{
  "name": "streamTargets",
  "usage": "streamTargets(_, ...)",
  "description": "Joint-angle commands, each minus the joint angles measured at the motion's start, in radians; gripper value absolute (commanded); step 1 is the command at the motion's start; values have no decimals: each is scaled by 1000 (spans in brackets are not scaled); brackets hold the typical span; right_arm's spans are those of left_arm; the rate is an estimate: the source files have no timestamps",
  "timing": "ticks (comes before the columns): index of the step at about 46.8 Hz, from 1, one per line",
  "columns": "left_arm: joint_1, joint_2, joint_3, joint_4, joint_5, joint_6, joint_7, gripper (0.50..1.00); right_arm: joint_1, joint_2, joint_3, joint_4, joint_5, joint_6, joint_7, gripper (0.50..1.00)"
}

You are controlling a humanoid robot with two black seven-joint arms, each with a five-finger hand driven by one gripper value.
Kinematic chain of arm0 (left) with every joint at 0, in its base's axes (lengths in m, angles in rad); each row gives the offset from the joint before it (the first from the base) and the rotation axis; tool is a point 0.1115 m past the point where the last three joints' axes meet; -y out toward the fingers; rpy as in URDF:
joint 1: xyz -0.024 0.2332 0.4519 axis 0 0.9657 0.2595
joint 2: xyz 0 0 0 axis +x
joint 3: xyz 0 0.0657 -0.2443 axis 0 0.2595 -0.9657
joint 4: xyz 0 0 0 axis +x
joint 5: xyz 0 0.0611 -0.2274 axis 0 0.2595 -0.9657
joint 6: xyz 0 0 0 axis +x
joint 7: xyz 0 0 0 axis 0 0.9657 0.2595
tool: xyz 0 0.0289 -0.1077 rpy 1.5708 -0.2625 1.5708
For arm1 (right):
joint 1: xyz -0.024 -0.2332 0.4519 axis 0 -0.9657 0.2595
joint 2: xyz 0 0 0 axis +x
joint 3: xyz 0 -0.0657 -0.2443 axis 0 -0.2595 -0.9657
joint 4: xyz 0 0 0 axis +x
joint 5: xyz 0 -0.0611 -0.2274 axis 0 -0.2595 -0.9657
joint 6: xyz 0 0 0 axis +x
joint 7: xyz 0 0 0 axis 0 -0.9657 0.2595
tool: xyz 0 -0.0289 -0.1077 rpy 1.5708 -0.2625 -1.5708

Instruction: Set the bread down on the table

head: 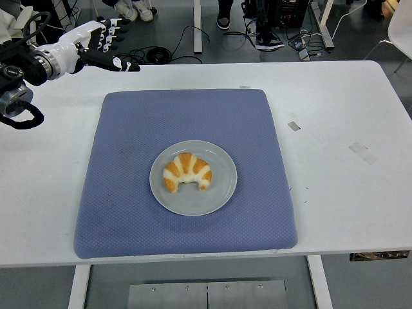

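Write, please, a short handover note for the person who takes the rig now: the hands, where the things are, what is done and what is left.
Left hand: open, fingers spread, holding nothing, raised over the table's far left corner.
Right hand: not in view.
Croissant: lies on the grey plate, untouched.
Plate: sits near the middle of the blue mat, which covers the centre of the white table.
Done: nothing yet; the bread is not grasped.
Left: bring a hand to the croissant, grasp it, lift it off the plate and set it on the table.
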Motion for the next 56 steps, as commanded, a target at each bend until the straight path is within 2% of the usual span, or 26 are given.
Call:
streamTargets(1,-17,14,28,-50,65,1,64,987,0,0,0,0,0,0,0,1000)
streamTargets(5,-29,25,36,-73,152,-2,76,986,0,0,0,0,0,0,0,1000)
streamTargets(9,-41,25,37,-89,172,-19,76,986,0,0,0,0,0,0,0,1000)
streamTargets(19,-55,25,45,-216,186,-94,81,987,0,0,0,0,0,0,0,1000)
streamTargets(30,-58,-4,70,-228,180,-209,127,986,0,0,0,0,0,-1,0,1000)
streamTargets(39,-57,-33,88,-236,178,-234,127,986,0,0,0,0,0,0,0,1000)
streamTargets(56,-58,-53,174,-288,183,-234,125,978,0,0,0,0,0,0,0,1000)
